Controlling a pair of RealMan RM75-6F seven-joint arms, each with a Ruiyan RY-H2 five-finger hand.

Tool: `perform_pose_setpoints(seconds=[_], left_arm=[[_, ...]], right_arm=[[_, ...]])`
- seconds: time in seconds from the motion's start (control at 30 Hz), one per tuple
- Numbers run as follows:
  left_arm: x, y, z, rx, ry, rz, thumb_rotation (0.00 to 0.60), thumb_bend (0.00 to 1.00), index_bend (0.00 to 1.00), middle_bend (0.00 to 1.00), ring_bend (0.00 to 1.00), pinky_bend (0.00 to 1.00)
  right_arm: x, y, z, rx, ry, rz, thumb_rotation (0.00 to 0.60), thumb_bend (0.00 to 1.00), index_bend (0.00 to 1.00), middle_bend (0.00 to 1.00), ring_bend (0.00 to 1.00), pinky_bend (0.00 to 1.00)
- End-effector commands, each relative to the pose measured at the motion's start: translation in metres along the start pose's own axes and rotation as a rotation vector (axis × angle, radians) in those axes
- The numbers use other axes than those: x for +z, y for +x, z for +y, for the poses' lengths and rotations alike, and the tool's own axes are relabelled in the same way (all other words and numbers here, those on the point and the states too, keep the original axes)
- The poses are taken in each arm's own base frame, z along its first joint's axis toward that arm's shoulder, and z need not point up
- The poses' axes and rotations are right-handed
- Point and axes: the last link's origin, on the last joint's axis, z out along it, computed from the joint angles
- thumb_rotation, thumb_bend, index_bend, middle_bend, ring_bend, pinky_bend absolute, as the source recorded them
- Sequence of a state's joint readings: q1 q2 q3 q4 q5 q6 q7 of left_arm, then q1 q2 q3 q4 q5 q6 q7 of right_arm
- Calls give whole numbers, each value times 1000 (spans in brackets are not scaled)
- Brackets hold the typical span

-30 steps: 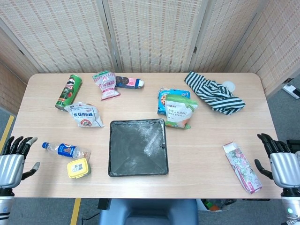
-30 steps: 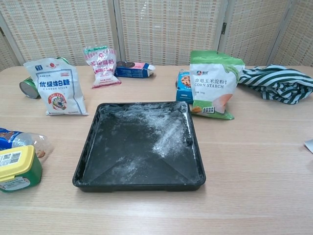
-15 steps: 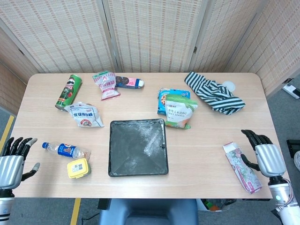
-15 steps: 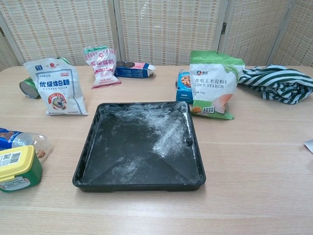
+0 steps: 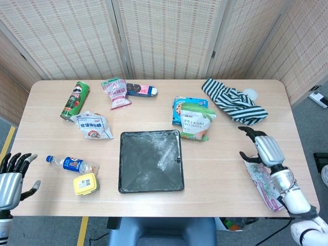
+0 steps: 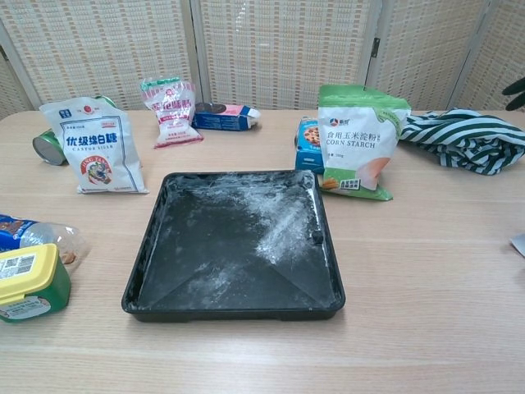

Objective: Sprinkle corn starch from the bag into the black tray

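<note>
Meanwhile, the right hand [image 5: 264,148] is hovering with fingers spread, right of the corn starch bag [image 5: 197,121]. Far left, the left hand [image 5: 11,177] is hanging spread too, well apart from the black tray [image 5: 150,160].

Occlusion inventory, as I see it:

- right hand [image 6: 517,89]: only dark fingertips enter at the chest view's right edge.
- left hand [image 5: 10,177]: cropped at the head view's lower left corner.
- water bottle [image 6: 37,234]: cut by the chest view's left edge.
- blue box [image 5: 179,107]: mostly behind the corn starch bag [image 5: 196,121].
- small print on every packet: unreadable to me.
</note>
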State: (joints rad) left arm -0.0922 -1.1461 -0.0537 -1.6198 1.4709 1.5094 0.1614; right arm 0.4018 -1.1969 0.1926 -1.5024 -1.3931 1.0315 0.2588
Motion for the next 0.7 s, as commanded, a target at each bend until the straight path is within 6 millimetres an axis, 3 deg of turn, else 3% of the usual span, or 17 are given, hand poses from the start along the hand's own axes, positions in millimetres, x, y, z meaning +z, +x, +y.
perform_pose_setpoints(seconds=[0.03, 0.37, 0.7], left_arm=[[-1, -1, -1, -1, 5, -4, 600, 329, 217, 194, 126, 60], [-7, -3, -5, -4, 26, -11, 600, 329, 217, 194, 135, 61], [-11, -4, -5, -15, 22, 6, 600, 329, 256, 194, 157, 70]], right_arm=[[32, 8, -10, 33, 11, -15, 600, 363, 165, 225, 273, 232], [95, 18, -39, -27, 45, -36, 600, 363, 193, 245, 294, 238], [138, 2, -47, -65, 16, -42, 600, 352, 194, 249, 299, 240]])
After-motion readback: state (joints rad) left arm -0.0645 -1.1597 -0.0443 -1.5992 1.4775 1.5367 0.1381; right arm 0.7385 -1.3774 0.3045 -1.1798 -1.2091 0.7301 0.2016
